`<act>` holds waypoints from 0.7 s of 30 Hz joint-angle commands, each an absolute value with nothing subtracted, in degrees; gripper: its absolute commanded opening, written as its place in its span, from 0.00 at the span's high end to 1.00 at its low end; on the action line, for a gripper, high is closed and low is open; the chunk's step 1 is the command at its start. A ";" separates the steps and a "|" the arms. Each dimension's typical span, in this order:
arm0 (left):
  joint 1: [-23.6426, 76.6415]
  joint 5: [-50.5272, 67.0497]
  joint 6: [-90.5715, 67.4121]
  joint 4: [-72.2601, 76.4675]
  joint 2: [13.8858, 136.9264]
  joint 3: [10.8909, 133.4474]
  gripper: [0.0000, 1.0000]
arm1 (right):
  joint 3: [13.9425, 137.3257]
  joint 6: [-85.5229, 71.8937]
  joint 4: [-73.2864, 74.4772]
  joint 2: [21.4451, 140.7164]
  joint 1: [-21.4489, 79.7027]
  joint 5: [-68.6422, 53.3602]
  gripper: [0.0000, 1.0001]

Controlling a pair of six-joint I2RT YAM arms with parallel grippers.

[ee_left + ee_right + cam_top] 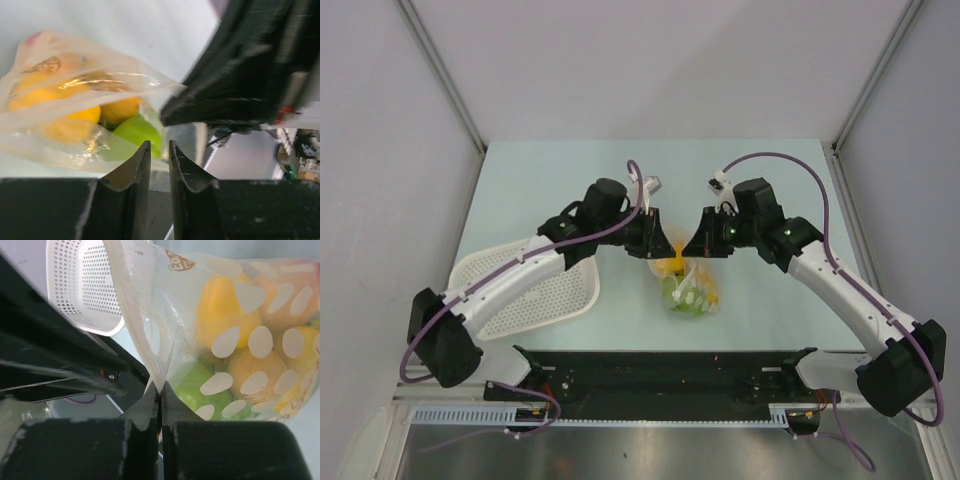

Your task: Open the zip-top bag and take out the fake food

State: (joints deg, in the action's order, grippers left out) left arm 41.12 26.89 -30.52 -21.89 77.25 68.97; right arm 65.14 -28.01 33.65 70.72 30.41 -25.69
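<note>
Zip-top bag (165, 315) between right fingers (142, 412)

I work in a lab test cell: plain white panel walls (660, 60) around my pale green tabletop (570, 170), a black mounting rail (660, 372) in front.

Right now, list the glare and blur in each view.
Top external: even light, sharp, only soft shadows on the table. Left wrist: a glare streak on the zip-top bag, and the right arm is smeared with blur. Right wrist: the left arm is blurred and dark; the bag's printed film is fairly sharp.
</note>
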 commanded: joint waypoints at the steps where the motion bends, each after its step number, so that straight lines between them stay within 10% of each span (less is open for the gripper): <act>1: 41.40 23.65 -27.95 -20.39 80.76 68.29 0.77 | 62.94 -30.76 28.31 69.87 30.67 -28.91 1.00; 21: 41.92 39.00 -19.08 -14.42 89.66 61.62 0.44 | 60.65 -30.32 29.09 71.11 30.67 -29.18 1.00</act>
